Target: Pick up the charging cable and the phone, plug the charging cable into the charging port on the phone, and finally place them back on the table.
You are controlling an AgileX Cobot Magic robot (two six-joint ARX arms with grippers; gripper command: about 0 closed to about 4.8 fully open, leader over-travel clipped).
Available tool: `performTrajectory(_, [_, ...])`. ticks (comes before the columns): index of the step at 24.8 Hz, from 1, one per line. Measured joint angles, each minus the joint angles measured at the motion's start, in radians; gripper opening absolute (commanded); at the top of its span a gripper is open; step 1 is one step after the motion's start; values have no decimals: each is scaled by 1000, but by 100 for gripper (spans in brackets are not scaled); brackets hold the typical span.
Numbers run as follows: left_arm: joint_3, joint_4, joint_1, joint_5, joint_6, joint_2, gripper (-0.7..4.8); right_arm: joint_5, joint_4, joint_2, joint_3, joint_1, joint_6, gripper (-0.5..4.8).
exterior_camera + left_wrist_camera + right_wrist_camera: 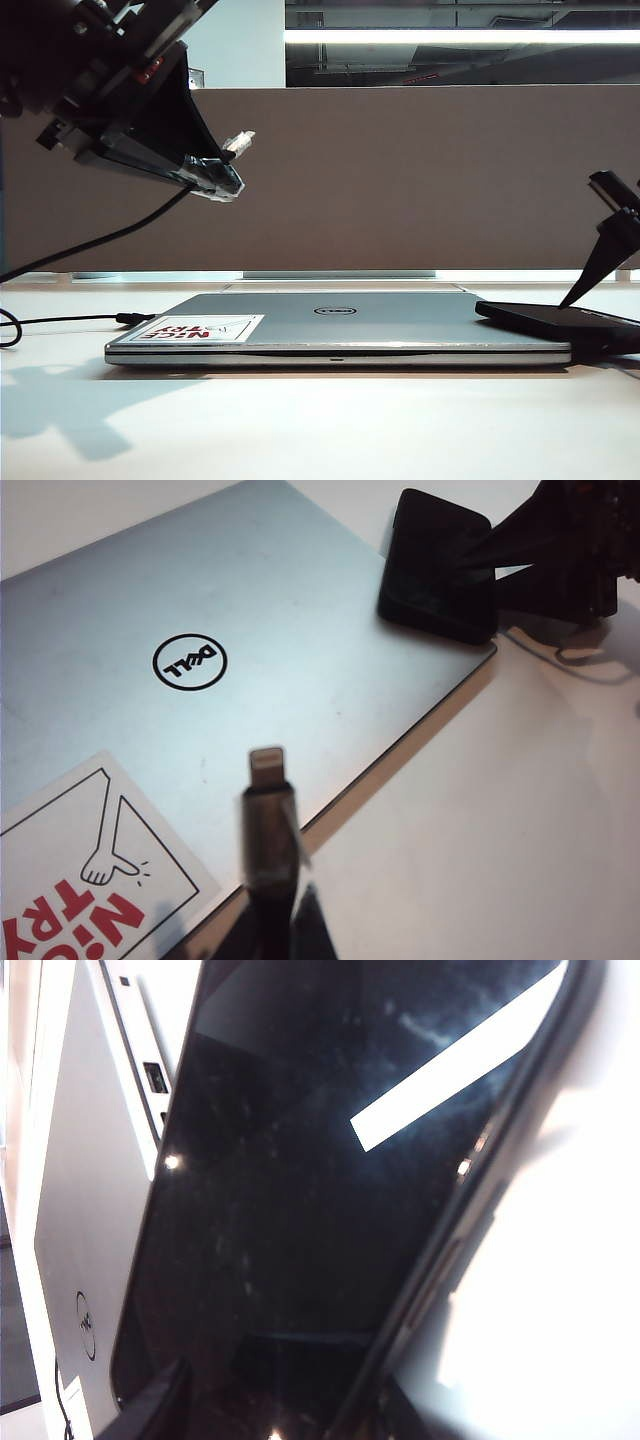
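My left gripper [225,180] hangs high at the left, shut on the charging cable [100,240]. The cable's silvery plug [238,142] sticks out past the fingertips. In the left wrist view the plug [268,770] points over the laptop, with my left gripper [275,920] behind its collar. The black phone [545,318] lies flat with one end on the laptop's right corner. My right gripper [572,300] reaches down onto it. In the right wrist view the phone [320,1210] fills much of the view, close up to my right gripper [275,1410]. The charging port is not visible.
A closed silver Dell laptop [340,325] with a red-lettered sticker [205,328] lies in the middle of the white table [320,420]. A tall grey-brown divider [420,180] stands behind it. The cord trails down to the table at the left.
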Motion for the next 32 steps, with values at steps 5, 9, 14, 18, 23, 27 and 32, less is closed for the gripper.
performTrajectory(5, [0,0,0,0,0,0,-6,-3,7,-1,0,-3,3,90])
performTrajectory(9, [0,0,0,0,0,0,-6,-5,40,-4,6,-3,10,31])
performTrajectory(14, [0,0,0,0,0,0,-6,-5,89,-10,13,-3,31,-3])
performTrajectory(18, [0,-1,0,0,0,0,-6,-5,93,-10,13,-3,31,-3])
performTrajectory(23, [0,-1,0,0,0,0,-6,-5,107,-10,12,-3,8,-3])
performTrajectory(27, [0,-2,0,0,0,0,-6,-7,95,-34,11,-2,-2,-4])
performTrajectory(32, [0,-2,0,0,0,0,-6,11,-68,-188,4,0,-41,-5])
